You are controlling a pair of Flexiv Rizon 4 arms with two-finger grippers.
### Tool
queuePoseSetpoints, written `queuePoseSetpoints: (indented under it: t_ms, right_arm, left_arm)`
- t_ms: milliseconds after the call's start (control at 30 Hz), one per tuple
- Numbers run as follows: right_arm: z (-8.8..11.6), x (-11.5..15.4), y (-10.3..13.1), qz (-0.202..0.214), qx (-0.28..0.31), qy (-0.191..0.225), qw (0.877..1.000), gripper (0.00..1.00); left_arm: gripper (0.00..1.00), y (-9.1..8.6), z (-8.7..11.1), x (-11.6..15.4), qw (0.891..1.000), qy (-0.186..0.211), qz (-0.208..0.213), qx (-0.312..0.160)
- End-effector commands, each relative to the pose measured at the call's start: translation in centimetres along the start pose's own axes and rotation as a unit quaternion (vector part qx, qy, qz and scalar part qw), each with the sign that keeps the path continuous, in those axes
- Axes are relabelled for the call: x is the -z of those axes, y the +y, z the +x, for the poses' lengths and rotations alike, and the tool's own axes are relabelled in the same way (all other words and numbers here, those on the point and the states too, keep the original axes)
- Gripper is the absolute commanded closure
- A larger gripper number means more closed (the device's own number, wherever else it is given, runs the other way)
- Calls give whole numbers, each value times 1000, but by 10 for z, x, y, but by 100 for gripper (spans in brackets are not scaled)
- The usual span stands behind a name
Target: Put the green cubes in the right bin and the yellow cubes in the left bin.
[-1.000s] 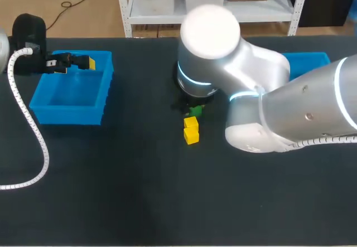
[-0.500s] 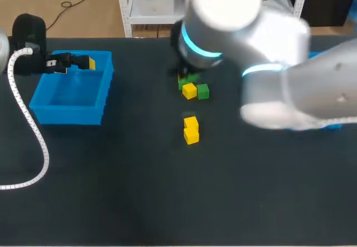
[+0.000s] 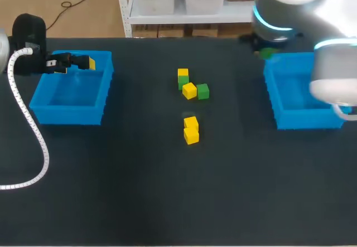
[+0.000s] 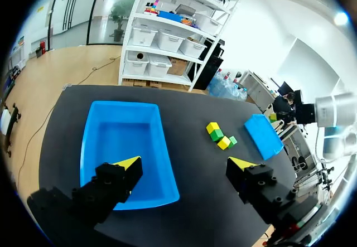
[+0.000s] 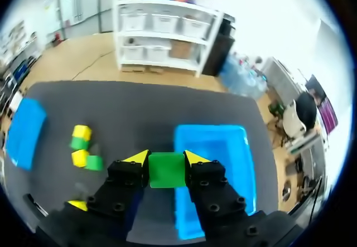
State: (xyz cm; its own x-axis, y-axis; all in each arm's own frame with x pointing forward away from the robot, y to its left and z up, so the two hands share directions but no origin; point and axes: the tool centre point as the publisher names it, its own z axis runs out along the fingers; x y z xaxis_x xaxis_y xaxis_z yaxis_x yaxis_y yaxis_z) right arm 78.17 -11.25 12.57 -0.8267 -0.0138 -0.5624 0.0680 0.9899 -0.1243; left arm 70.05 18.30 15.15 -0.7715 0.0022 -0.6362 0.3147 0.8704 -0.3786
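Note:
My right gripper (image 5: 166, 160) is shut on a green cube (image 5: 166, 170), held above the table at the far-left corner of the right blue bin (image 5: 215, 146). From above, that cube (image 3: 266, 52) shows under my right arm at the far left corner of the right bin (image 3: 279, 99). My left gripper (image 3: 78, 63) hangs open and empty over the far rim of the left blue bin (image 3: 72, 116). Mid-table lie a yellow cube (image 3: 183, 72) against a green one (image 3: 183, 82), a yellow cube (image 3: 189, 90) beside a green cube (image 3: 203, 91), and two touching yellow cubes (image 3: 191, 129).
The left bin's inside (image 4: 125, 146) looks bare in the left wrist view. My left arm's white cable (image 3: 28, 124) loops over the table left of that bin. Dark bare tabletop (image 3: 167, 202) fills the near half.
My right arm rose from the cube cluster at mid-table and swung right to the right bin, carrying the green cube. The left arm stayed still.

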Motion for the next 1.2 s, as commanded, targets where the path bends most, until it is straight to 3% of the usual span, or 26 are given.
queuePoseSetpoints:
  t_ms: [33, 233, 400, 467, 500, 667, 833, 1033, 1200]
  right_arm:
    - [3, -22, -43, 3, -25, -23, 999, 100]
    - [18, -38, -84, 14, -65, -3, 998, 100]
    - [43, -48, -97, 14, -86, 14, 996, 100]
    - [49, -51, -101, 21, -90, 20, 996, 75]
    - [49, -53, -103, 21, -94, 21, 995, 0]
    - [46, -52, -105, 15, -90, 13, 996, 0]
    - [25, -39, -93, 1, -56, -20, 998, 0]
    - [-9, -11, -54, -29, 33, -75, 996, 0]
    - [-17, 3, -9, -52, 94, -90, 990, 0]
  left_arm:
    - [0, 1, 1, 0, 1000, -3, 3, -1]
    - [0, 1, 1, 0, 1000, -3, 3, -1]
    - [0, 1, 1, 0, 1000, -3, 3, -1]
    - [0, 1, 1, 0, 1000, -3, 3, -1]
    - [0, 1, 1, 0, 1000, -3, 3, -1]
    - [0, 1, 1, 0, 1000, -3, 3, -1]
    - [0, 1, 1, 0, 1000, -3, 3, -1]
    - [0, 1, 1, 0, 1000, -3, 3, -1]
    - [0, 1, 1, 0, 1000, -3, 3, -1]
